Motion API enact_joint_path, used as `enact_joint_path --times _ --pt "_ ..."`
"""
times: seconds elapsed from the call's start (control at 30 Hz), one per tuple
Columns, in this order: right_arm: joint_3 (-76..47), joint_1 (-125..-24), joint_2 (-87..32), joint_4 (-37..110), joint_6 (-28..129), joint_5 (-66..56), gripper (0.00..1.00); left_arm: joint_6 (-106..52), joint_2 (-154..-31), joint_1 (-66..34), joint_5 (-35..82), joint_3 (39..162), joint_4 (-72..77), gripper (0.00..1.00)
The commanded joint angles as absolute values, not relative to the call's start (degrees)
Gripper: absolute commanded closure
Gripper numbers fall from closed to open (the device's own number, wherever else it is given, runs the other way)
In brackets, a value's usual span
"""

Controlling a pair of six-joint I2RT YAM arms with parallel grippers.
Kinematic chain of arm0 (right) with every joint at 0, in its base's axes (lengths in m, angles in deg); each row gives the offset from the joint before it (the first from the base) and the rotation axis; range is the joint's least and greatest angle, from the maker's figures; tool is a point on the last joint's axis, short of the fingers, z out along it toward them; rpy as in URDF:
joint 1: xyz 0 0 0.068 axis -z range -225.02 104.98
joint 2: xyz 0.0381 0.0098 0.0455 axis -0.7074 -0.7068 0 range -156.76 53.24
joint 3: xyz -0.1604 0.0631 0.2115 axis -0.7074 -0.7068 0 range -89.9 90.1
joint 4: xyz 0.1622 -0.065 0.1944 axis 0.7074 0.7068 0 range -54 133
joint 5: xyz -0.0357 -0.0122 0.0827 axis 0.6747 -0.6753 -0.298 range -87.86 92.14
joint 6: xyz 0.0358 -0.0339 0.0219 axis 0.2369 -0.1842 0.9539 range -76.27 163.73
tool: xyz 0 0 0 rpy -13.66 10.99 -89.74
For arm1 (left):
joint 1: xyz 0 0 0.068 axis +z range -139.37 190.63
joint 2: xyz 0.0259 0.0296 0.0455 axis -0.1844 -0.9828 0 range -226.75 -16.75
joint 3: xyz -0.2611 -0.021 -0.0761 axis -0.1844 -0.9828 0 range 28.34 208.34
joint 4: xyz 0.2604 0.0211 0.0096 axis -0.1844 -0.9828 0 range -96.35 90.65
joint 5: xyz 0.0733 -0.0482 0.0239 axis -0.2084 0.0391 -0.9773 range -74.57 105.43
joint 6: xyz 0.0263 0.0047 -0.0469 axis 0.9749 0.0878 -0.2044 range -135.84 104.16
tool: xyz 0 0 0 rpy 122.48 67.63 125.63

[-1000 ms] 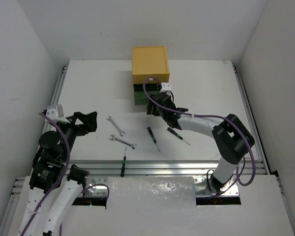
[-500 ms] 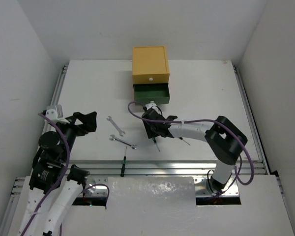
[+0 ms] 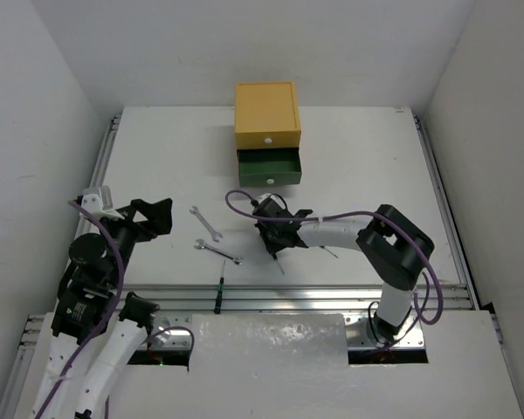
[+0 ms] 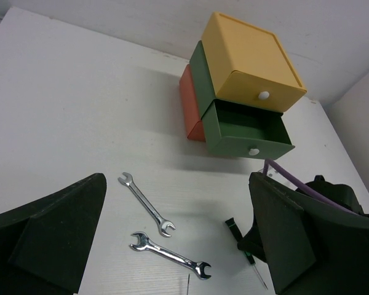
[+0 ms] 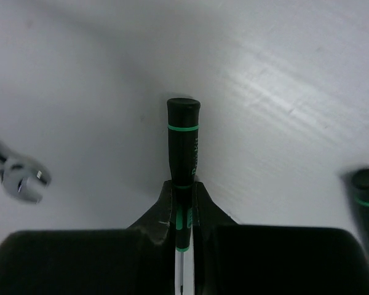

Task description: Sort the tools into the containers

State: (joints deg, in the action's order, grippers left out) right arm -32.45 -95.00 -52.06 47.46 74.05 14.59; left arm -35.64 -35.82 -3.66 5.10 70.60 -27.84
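The containers are a stacked chest: yellow drawer (image 3: 266, 113) on top, green drawer (image 3: 268, 166) pulled open, red drawer (image 4: 190, 104) at the bottom. Two silver wrenches (image 3: 206, 223) (image 3: 218, 252) lie left of centre. My right gripper (image 3: 273, 236) is down on the table, shut on a black screwdriver with green marks (image 5: 183, 141), pinching it by the lower part of the handle. Its thin shaft (image 3: 279, 261) pokes out toward the near edge. My left gripper (image 3: 153, 216) hovers open at the left, apart from the wrenches (image 4: 146, 204) (image 4: 169, 255).
A second screwdriver (image 5: 368, 196) lies just right of the held one, partly under the right arm (image 3: 332, 231). A third screwdriver (image 3: 219, 288) lies by the metal rail at the front edge (image 3: 332, 292). White walls close in the table on three sides.
My right gripper has come away from the green drawer, moved toward the near edge onto the screwdriver, and shut on it. The left arm has not moved.
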Motion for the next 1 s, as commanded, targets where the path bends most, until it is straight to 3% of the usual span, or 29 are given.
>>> enact_joint_path --times 0.0,0.17,0.3,0.43,0.53,0.77,0.87,0.97 --pt "-35.23 -96.26 -45.66 46.72 73.53 4.22 1.0 -35.62 -35.21 -4.23 4.45 70.7 -25.89 0.0" --pt "-37.43 -96.26 -29.24 40.04 55.54 -10.76 1.0 -35.88 -34.77 -4.31 3.83 70.62 -25.98 0.0" --pt "-34.28 -95.91 -25.17 42.58 37.17 -1.66 1.0 -35.97 -35.12 -4.58 3.74 70.53 -25.98 0.0" --pt "-26.9 -94.16 -28.49 43.64 18.47 6.88 1.0 -35.97 -36.44 -4.75 4.35 70.53 -25.89 0.0" --pt "-21.36 -90.47 -32.53 42.24 10.01 5.75 1.0 -35.71 -38.28 -4.75 5.93 70.35 -25.37 0.0" --pt "-2.64 -80.1 -44.93 51.81 5.76 -1.27 0.94 -35.97 -49.43 -5.02 9.63 74.3 -27.81 0.01" --pt "0.7 -78.6 -49.32 54.62 4.18 -2.69 0.89 -36.32 -56.46 -4.93 10.76 79.22 -33.78 0.01" --pt "2.56 -78.07 -52.23 56.03 3.91 -2.6 0.76 -36.67 -60.69 -5.11 12.44 79.23 -35.12 0.01"
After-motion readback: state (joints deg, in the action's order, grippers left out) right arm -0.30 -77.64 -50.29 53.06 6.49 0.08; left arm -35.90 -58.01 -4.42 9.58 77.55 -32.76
